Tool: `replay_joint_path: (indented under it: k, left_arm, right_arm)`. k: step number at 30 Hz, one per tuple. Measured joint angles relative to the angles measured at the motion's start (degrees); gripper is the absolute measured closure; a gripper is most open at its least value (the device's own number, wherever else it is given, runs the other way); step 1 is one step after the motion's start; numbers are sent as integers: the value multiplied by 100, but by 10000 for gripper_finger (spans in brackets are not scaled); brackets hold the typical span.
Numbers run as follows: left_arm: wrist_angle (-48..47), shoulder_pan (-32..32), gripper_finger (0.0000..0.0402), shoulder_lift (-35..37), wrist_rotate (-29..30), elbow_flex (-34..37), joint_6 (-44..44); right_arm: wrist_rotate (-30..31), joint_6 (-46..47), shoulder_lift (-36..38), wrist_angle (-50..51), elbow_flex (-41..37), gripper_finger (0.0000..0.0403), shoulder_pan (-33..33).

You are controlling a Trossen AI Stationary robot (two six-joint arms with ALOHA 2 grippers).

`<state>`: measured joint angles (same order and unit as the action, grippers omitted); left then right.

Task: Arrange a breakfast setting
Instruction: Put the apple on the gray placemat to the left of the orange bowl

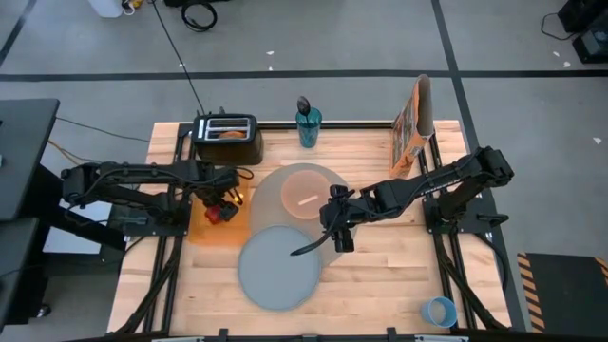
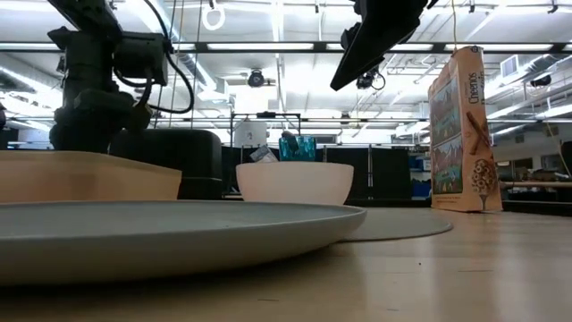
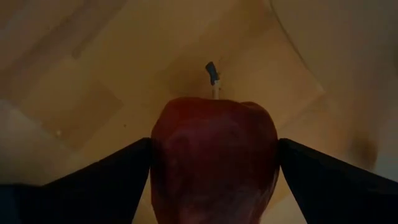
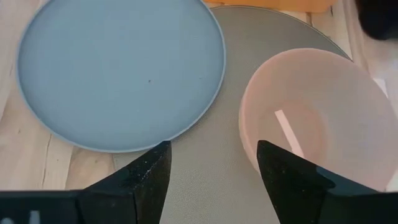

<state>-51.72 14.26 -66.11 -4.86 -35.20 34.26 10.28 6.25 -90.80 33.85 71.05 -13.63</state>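
Left claw [image 3: 214, 180] clenched on apple [image 3: 214, 158] above tabletop [image 1: 380, 275]; right claw [image 4: 211, 171] released over mat [image 4: 217, 180]; bowl [image 4: 311, 118] empty.

At the middle of your high view the mat [image 1: 334, 182] lies on the table [image 1: 380, 275], with the bowl [image 1: 304, 193] on it. The plate [image 1: 278, 267] sits just below, its upper edge overlapping the mat's lower left. Left of both stands a bin [image 1: 217, 228], under the left pincer [image 1: 220, 211] and the apple [image 1: 224, 213] between its fingers. The toaster [image 1: 228, 137] stands above the bin, the bottle [image 1: 308, 125] right of it at upper centre, the cereal box [image 1: 414, 123] at upper right. The cup [image 1: 439, 311] sits at lower right, well apart. The right pincer [image 1: 332, 233] hangs over the mat's lower right rim.
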Motion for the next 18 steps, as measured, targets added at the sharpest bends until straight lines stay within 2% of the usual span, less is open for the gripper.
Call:
replay_joint_path:
  k: [12, 18]
  left_arm:
    - [-37, -68, 47, -140, -100, 160, -11]
    - [200, -206, 47, -166, 204, 166, -194]
  right_arm:
    - [2, -40, 0, 9, 0, 131, 3]
    - [4, -40, 0, 13, 0, 126, 15]
